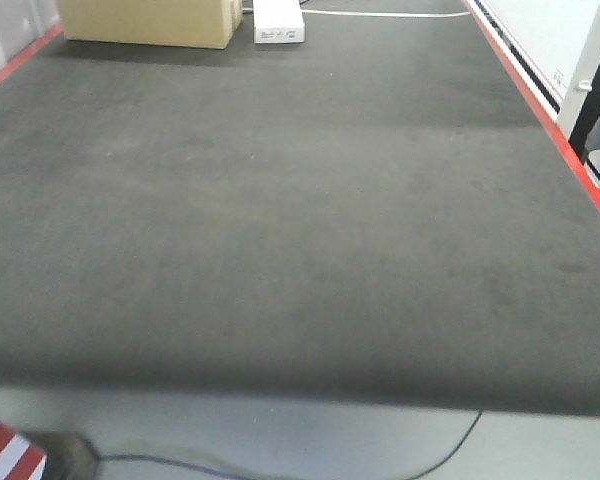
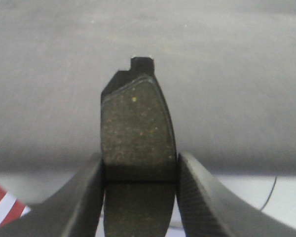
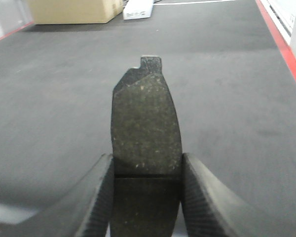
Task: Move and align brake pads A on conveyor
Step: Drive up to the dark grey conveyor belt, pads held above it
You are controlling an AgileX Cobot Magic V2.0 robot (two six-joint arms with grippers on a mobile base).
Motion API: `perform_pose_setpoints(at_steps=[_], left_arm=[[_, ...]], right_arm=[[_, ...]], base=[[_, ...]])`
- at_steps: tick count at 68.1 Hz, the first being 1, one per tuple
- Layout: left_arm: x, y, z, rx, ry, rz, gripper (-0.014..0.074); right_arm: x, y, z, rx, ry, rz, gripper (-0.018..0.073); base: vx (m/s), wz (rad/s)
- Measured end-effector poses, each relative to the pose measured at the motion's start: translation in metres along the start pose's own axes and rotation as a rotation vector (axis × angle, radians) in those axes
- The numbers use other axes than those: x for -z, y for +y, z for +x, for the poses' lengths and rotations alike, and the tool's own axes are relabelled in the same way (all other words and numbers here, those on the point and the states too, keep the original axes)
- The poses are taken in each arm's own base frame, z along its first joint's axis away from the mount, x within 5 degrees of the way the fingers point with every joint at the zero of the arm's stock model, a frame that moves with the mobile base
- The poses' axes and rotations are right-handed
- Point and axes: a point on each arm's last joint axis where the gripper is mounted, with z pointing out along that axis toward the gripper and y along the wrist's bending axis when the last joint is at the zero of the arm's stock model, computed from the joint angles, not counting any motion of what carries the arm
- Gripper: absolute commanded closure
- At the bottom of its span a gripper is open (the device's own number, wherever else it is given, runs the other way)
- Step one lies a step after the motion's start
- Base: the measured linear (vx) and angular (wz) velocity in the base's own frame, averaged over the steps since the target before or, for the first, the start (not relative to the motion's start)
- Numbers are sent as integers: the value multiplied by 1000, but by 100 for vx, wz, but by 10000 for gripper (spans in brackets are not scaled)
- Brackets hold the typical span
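Note:
The dark grey conveyor (image 1: pixel 300 200) fills the front view, with a red strip (image 1: pixel 540 110) along its right edge; no pad or gripper shows there. In the left wrist view my left gripper (image 2: pixel 140 170) is shut on a brake pad (image 2: pixel 135 128), speckled grey face up with its groove between the fingers, held above the conveyor (image 2: pixel 227 74) near its front edge. In the right wrist view my right gripper (image 3: pixel 147 168) is shut on a second brake pad (image 3: pixel 145 123), gripped at its centre groove and pointing along the conveyor (image 3: pixel 227 98).
A cardboard box (image 1: pixel 150 20) and a small white box (image 1: pixel 279 22) stand at the belt's far end. A white and black post (image 1: pixel 595 80) rises past the right edge. A cable (image 1: pixel 450 450) hangs below the front edge, beside a red-and-white striped patch (image 1: pixel 5 450).

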Motion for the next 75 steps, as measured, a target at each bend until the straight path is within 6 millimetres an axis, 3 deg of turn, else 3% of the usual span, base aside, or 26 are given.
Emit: perform_pose_setpoints(at_steps=[41, 75], left_arm=[[0, 0, 0, 0, 0, 0, 602], [0, 0, 0, 0, 0, 0, 602]], right_arm=[[0, 0, 0, 0, 0, 0, 566], [0, 0, 0, 0, 0, 0, 566]], base=[[32, -8], [14, -4]])
